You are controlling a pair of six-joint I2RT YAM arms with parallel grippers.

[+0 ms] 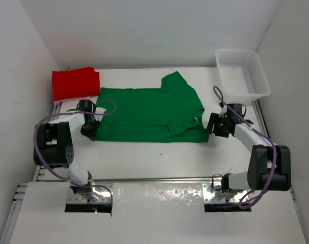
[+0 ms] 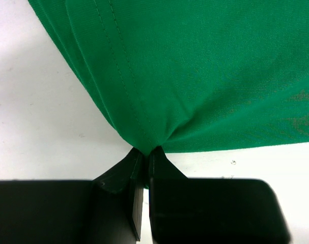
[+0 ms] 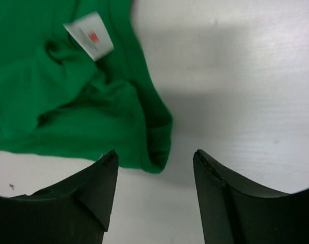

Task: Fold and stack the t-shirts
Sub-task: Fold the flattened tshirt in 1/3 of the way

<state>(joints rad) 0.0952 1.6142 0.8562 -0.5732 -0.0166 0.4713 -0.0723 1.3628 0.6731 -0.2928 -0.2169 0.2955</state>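
Left gripper (image 2: 145, 152) pinched shut on green t-shirt (image 1: 149, 114) hem; right gripper (image 3: 154, 155) spread wide, empty. Risk — one-sided pull skewing the fold.

Table (image 1: 159, 157) lies open before the green shirt (image 1: 139, 114); basket (image 1: 236, 51) seemingly blocks far-right corner.

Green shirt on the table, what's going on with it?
Two robot arms are working on the green t-shirt, which is spread out. The left gripper is shut on a hem corner; the right gripper stands open beside the collar end, holding nothing. A red t-shirt lies folded at the far left, a white basket at the far right.
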